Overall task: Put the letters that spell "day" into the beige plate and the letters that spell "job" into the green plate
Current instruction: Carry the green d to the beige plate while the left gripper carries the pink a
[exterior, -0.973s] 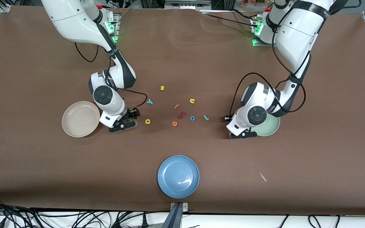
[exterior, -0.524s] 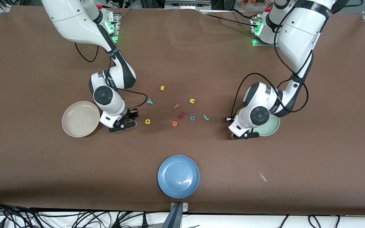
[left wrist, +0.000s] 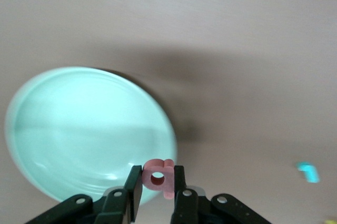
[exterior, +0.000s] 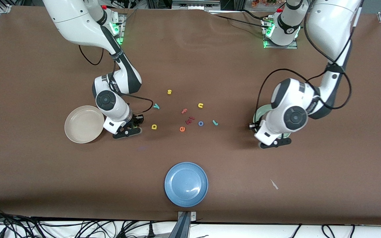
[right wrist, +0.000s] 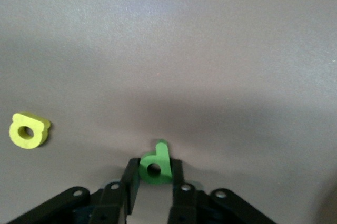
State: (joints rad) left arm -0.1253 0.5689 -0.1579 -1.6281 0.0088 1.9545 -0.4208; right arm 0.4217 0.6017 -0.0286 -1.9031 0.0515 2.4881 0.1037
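Since the earlier frame, the left arm is carrying its left gripper (exterior: 275,142) rightward in the front view, from beside the green plate (exterior: 258,114) to over that plate's edge nearest the letters; its jaws are pinching the salmon b (left wrist: 158,177), and the wrist view shows the letter hanging just above the plate's rim. Meanwhile the right gripper (exterior: 127,131) is sitting at centre-left of the front frame, between the beige plate (exterior: 84,124) and the yellow a (exterior: 154,126), and its jaws are now clamping the green d (right wrist: 155,168) low over the brown table (exterior: 190,66).

Other letters are lying scattered at mid-frame: the teal y (exterior: 156,106) above the a, the blue o (exterior: 200,123) and teal j (exterior: 215,123) side by side toward the left arm's end. A yellow s (exterior: 169,92), yellow n (exterior: 200,105), reddish f (exterior: 184,111), another red letter (exterior: 190,120) and orange e (exterior: 182,129) are lying among them. A blue plate (exterior: 186,184) is sitting at lower centre. Both task plates are holding no letters.
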